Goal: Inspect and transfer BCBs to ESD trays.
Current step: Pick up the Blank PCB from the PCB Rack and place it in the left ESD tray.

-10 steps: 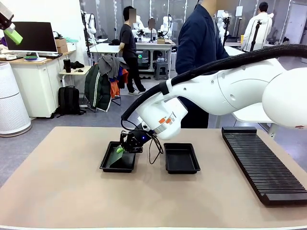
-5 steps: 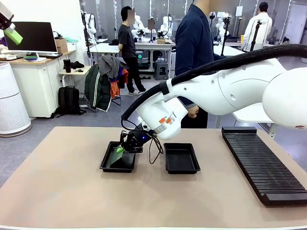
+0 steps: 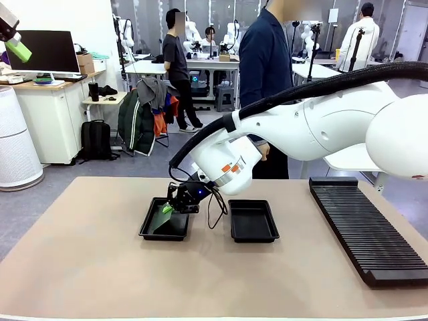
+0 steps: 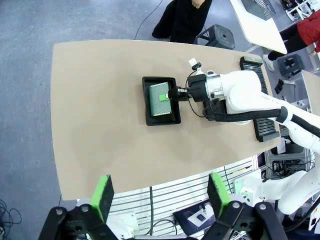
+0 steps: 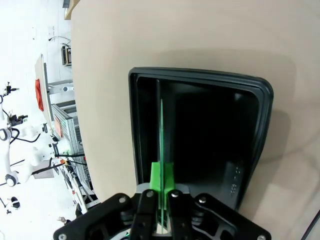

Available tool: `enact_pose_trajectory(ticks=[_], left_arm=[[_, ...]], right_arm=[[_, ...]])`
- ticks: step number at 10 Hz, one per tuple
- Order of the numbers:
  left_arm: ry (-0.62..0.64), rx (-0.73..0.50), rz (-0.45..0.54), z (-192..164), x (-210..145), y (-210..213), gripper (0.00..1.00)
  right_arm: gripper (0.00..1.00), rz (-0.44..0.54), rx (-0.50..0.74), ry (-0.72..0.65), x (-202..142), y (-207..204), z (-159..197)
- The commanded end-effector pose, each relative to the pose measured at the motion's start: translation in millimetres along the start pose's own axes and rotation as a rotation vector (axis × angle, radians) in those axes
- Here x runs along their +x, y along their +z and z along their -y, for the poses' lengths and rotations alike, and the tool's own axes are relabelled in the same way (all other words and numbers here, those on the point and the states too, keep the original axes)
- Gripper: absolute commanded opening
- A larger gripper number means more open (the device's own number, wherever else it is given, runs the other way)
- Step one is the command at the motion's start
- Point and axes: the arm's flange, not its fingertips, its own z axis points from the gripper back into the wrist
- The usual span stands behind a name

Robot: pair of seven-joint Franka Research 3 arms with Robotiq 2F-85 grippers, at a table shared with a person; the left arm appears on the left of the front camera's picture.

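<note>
Overhead, the left jaws stand wide apart, high above the bench (image 3: pixel 100 267). The left tray (image 3: pixel 163 237) contains the BCB (image 4: pixel 159 105), pinched at one end by the right jaws, which are closed narrow upon it. The right wrist view shows the board edge-on as a thin green line. The right arm (image 3: pixel 321 127) overlaps that tray's far corner. The right tray (image 3: pixel 254 239) lies just beside it. The rack (image 3: pixel 364 231) is cut off at right.
</note>
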Motion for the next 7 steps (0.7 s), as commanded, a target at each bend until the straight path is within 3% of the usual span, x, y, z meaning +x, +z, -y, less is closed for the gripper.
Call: enact_pose_trajectory(ticks=[1, 7], left_arm=[[0.003, -0.001, -0.001, -0.9, -2.3, -0.8, 1.0], [0.003, -0.001, -0.001, -0.9, -2.3, -0.8, 1.0]], right_arm=[[0.22, -0.004, -0.038, 0.003, -1.4, 0.1, -5.6], [0.8, -0.007, -0.224, 0.038, -4.9, 11.5, -42.8]])
